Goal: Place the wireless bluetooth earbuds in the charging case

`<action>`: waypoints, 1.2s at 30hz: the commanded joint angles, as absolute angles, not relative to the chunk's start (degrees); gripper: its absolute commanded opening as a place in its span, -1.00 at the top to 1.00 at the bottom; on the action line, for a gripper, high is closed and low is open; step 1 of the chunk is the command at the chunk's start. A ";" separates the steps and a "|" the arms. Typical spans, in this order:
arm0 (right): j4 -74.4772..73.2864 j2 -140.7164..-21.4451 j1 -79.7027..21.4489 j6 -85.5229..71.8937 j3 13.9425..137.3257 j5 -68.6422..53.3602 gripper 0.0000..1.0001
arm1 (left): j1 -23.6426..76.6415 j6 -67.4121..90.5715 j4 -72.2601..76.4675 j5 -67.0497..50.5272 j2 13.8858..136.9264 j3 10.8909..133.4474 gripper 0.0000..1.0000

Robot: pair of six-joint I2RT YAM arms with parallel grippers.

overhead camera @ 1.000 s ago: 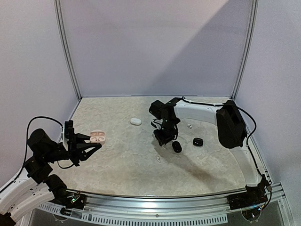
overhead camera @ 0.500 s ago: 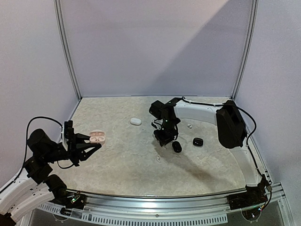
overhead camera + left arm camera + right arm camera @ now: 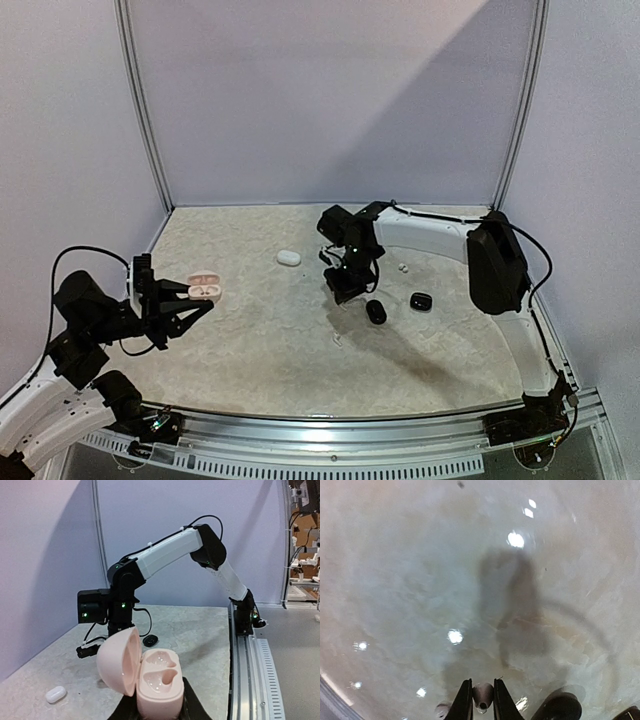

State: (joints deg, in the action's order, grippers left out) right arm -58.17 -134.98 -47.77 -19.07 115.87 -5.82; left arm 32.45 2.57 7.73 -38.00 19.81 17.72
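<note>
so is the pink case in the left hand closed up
No, the pink case gripped by the left hand has its lid swung open to the side, showing both wells.

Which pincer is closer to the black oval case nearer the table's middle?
Right. The right pincer sits just beside the black oval case; the left pincer, gripping the open pink case, is far off across the table.
</note>
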 commanded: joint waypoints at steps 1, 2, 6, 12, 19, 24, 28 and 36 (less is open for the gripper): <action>-46.66 -122.05 -50.88 -17.60 119.27 -8.23 0.89 | 31.88 -7.18 5.47 -32.75 20.32 23.19 1.00; -43.23 -119.04 -51.88 -16.70 119.11 -8.61 0.91 | 31.90 -8.71 5.59 -31.65 20.69 23.95 1.00; -27.95 -111.33 -57.85 -11.85 116.21 -9.32 0.95 | 31.97 -10.61 8.70 -28.59 22.56 25.24 1.00; -9.92 -106.12 -67.05 -1.22 111.86 -13.90 0.95 | 32.67 -8.65 14.13 -26.68 24.30 26.01 1.00; 0.77 -106.00 -69.96 -0.62 108.79 -24.53 0.95 | 33.20 -7.99 15.05 -29.12 23.50 27.44 1.00; 6.65 -106.28 -70.86 -0.68 105.94 -26.10 0.95 | 33.56 -7.42 16.14 -32.08 23.35 27.16 1.00; 10.17 -107.14 -70.94 -2.21 105.38 -27.66 0.95 | 34.01 -6.34 16.37 -32.52 23.77 27.33 1.00; 11.26 -109.75 -71.10 -3.24 105.30 -26.43 0.97 | 34.36 -4.57 17.39 -31.84 24.48 28.16 1.00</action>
